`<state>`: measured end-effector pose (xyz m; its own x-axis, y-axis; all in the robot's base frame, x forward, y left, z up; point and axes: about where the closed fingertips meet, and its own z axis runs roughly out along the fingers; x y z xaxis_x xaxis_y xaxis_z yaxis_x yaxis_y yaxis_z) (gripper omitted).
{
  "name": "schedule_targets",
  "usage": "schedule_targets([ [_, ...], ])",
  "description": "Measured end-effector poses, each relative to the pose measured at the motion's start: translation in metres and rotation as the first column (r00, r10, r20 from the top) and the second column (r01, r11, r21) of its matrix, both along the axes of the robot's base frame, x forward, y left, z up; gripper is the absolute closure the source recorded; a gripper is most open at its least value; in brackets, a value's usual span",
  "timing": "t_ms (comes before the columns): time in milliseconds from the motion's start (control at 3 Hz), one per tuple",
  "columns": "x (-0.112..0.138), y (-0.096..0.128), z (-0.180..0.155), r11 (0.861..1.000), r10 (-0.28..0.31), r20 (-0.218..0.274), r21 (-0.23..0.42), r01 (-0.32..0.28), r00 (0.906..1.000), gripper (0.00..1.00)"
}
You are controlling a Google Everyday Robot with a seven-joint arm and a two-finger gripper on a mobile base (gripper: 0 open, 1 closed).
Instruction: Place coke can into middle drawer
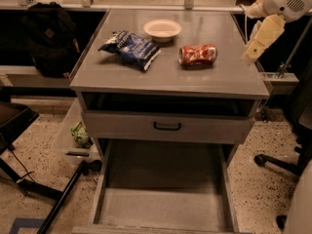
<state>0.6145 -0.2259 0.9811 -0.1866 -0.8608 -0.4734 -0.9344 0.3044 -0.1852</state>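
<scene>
The coke can (198, 55), red, dented, with silver ends, lies on its side on the grey cabinet top (165, 74), right of centre. The middle drawer (165, 209) is pulled out at the bottom of the view, and its flat grey floor is bare. My gripper (247, 35) hangs at the upper right, above the cabinet top's right edge. It is a little to the right of the can and higher than it, open and empty, with cream fingers (263, 35) pointing down and left.
A blue chip bag (130, 48) and a white bowl (162, 29) lie on the top, left of the can. A closed drawer front with a black handle (167, 126) sits above the open drawer. A black backpack (46, 38) is at left, chair legs (278, 162) at right.
</scene>
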Motion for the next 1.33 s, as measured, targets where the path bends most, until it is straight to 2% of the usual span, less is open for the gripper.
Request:
schedule_targets([
  [667, 0.07, 0.022, 0.002, 0.998, -0.02, 0.108, 0.066, 0.013, 0.9939, 0.0],
  [1000, 0.111, 0.053, -0.025, 0.999, -0.017, 0.08, 0.037, 0.014, 0.9967, 0.0],
  [1333, 0.134, 0.078, -0.046, 1.0, -0.008, 0.061, 0.017, 0.007, 0.9981, 0.0],
])
